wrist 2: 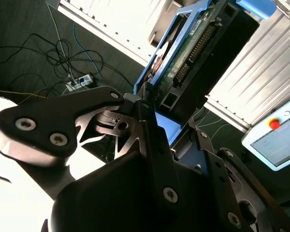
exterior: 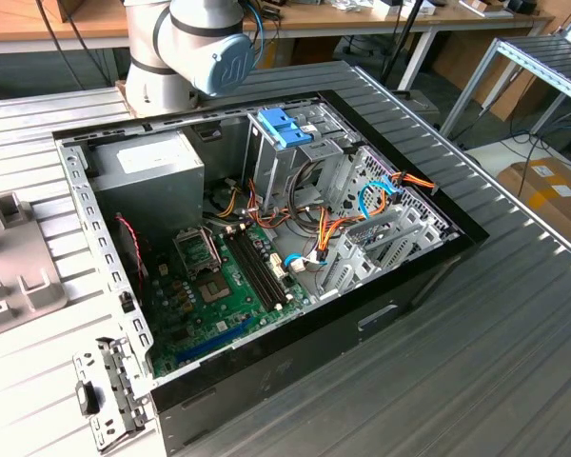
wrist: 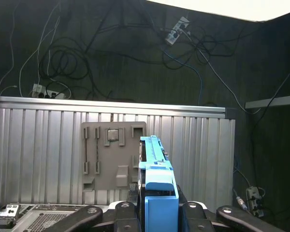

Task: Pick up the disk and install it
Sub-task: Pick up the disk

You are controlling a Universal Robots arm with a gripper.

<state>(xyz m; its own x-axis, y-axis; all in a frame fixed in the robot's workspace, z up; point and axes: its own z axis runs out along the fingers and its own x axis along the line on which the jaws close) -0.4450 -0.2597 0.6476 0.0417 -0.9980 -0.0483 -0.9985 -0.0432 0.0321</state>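
Gripping the disk (wrist: 157,162) in the gripper (wrist: 159,208), with jaws closed on either side of it (blue tab nearest the lens in the first wrist view). Held edge-on, up off the ribbed table (wrist: 38,154), with a grey fixture (wrist: 113,159) lying on that table behind. Showing a green circuit-board face and a blue rail in the second wrist view. Over in the exterior view: an open case (exterior: 362,324) lying flat, with motherboard (exterior: 219,286) exposed, a blue latch (exterior: 285,127) at the far end, and the arm (exterior: 190,48) just behind.

Black screw-studded tool (wrist: 157,209), silver-grey arm (exterior: 152,67)
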